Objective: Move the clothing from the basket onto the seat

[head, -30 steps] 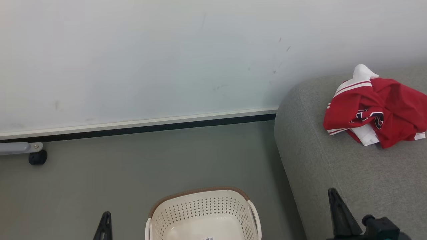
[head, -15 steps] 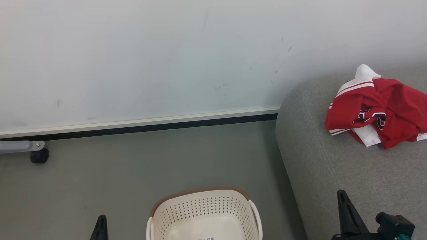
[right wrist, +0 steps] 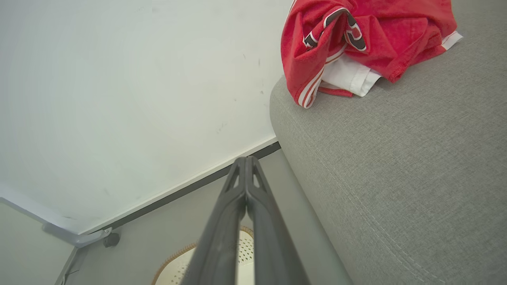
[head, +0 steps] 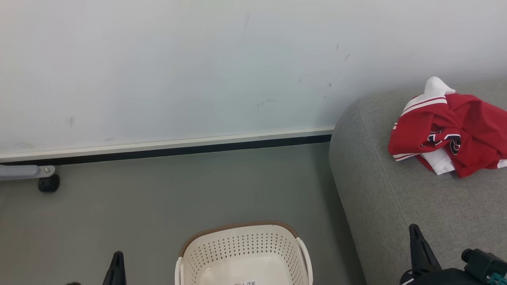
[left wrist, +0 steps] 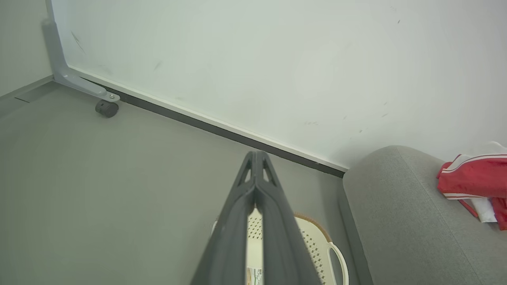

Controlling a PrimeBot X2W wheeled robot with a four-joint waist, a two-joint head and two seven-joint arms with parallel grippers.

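Note:
The cream perforated basket point(head: 243, 253) with a brown rim stands on the floor at the bottom middle, and only a small label shows on its bare bottom. A crumpled red and white garment point(head: 451, 132) lies on the light-grey seat point(head: 396, 206) at the right. It also appears in the left wrist view point(left wrist: 475, 182) and the right wrist view point(right wrist: 356, 43). My left gripper point(head: 117, 257) is shut, low and left of the basket, holding nothing. My right gripper point(head: 414, 229) is shut over the seat's front part, apart from the garment. The tips meet in both wrist views point(left wrist: 256, 155) point(right wrist: 245, 159).
A pale wall with a dark baseboard point(head: 166, 152) runs behind the grey floor point(head: 158, 206). A grey bracket with a black caster point(head: 48, 183) sits at the far left by the wall. The seat's rounded end point(head: 340, 158) rises just right of the basket.
Both grippers have stayed at about the same height in the head view, the right one drifting right. The whole picture has shifted slightly; basket and garment lie as before.

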